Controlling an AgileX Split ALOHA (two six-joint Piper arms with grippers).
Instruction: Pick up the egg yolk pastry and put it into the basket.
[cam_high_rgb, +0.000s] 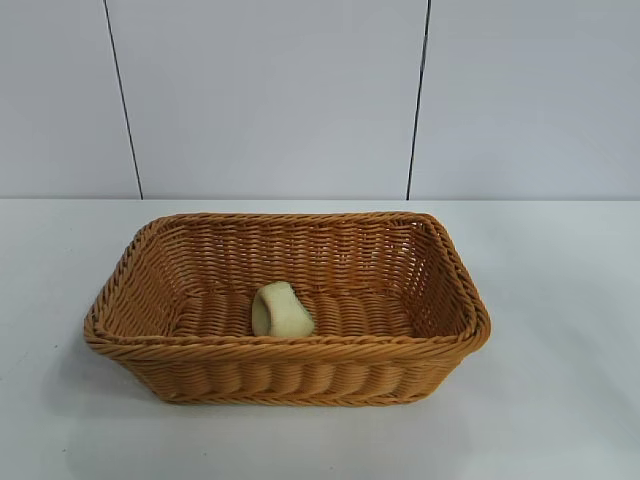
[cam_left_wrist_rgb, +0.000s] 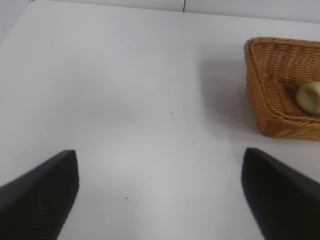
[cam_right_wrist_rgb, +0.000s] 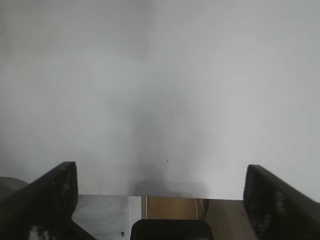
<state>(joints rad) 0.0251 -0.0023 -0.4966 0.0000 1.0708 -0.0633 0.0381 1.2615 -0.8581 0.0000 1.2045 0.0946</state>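
exterior view: neither arm shows here. basket (cam_high_rgb: 288, 372) sits on the white surface (cam_high_rgb: 560, 400), long axis running left-right across the view, near rim toward the camera, right end skewed slightly back. pastry (cam_high_rgb: 281, 311) is inside the basket, on the woven floor just behind the near wall, a bit left of centre. it lies tipped over, narrower end up toward the back wall, wider end down against the near wall, so its long axis runs roughly front-to-back with a lean. nothing else in the basket. grey panelled wall (cam_high_rgb: 270, 100) behind the surface.

left wrist view: left end effector (cam_left_wrist_rgb: 160, 195) hangs over bare surface (cam_left_wrist_rgb: 125, 90), well apart from the basket, fingers (cam_left_wrist_rgb: 42, 195) spread wide, nothing between them. one corner of the basket (cam_left_wrist_rgb: 265, 110) shows off to the side, with the pastry (cam_left_wrist_rgb: 309, 97) visible inside it as a pale rounded lump against the inner wall. camera looks down at a shallow tilt across the surface toward the far edge.

right wrist view: right end effector (cam_right_wrist_rgb: 160, 200) also spread wide and empty, fingers (cam_right_wrist_rgb: 47, 200) at both sides of the frame. it hangs at the edge of the surface (cam_right_wrist_rgb: 160, 90); past that edge a strip of brown floor (cam_right_wrist_rgb: 170, 207) shows. basket and pastry don't appear in this view.
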